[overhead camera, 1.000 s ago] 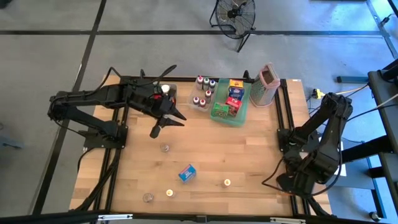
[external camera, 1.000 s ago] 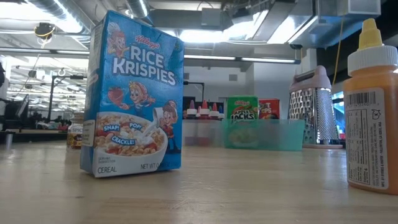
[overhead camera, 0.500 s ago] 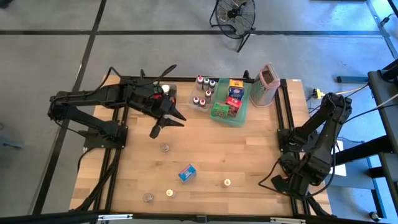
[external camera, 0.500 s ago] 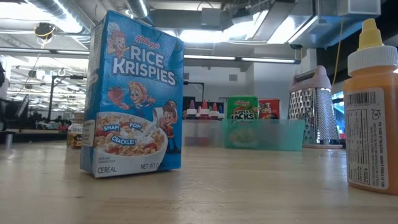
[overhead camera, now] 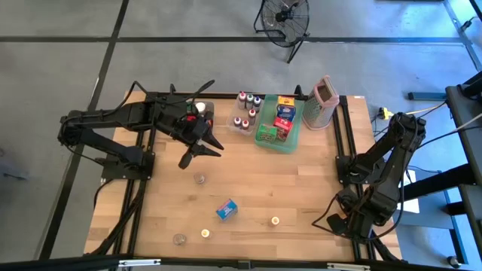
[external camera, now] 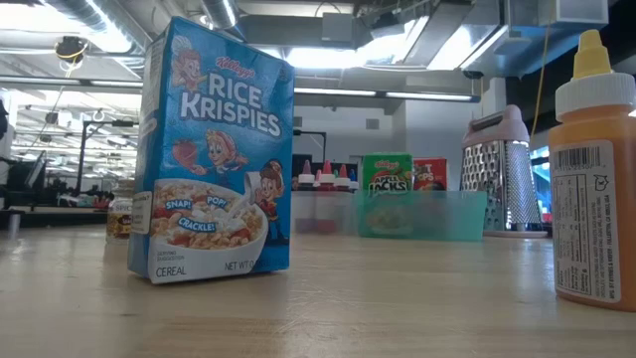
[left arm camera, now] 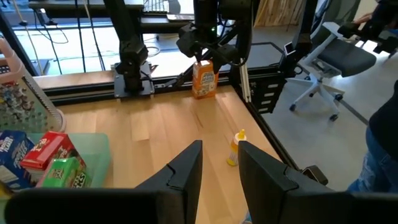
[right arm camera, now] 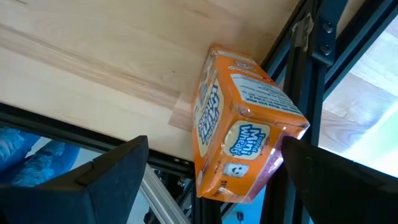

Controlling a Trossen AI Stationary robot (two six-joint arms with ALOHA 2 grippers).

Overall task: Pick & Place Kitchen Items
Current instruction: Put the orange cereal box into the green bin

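One orange Mini-Wheats cereal box (right arm camera: 244, 127) stands at the table's near right edge between the right gripper (right arm camera: 211, 163)'s wide-open fingers, so a skewed close may tip it off, while the left gripper (overhead camera: 197, 150), part-closed and empty, hovers far left.

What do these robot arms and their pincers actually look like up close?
Both arms are matte black, built of jointed segments with thin black cables looping along them. The left gripper and the right gripper each end in two flat, dark, wedge-shaped fingers. No markings are legible on them.
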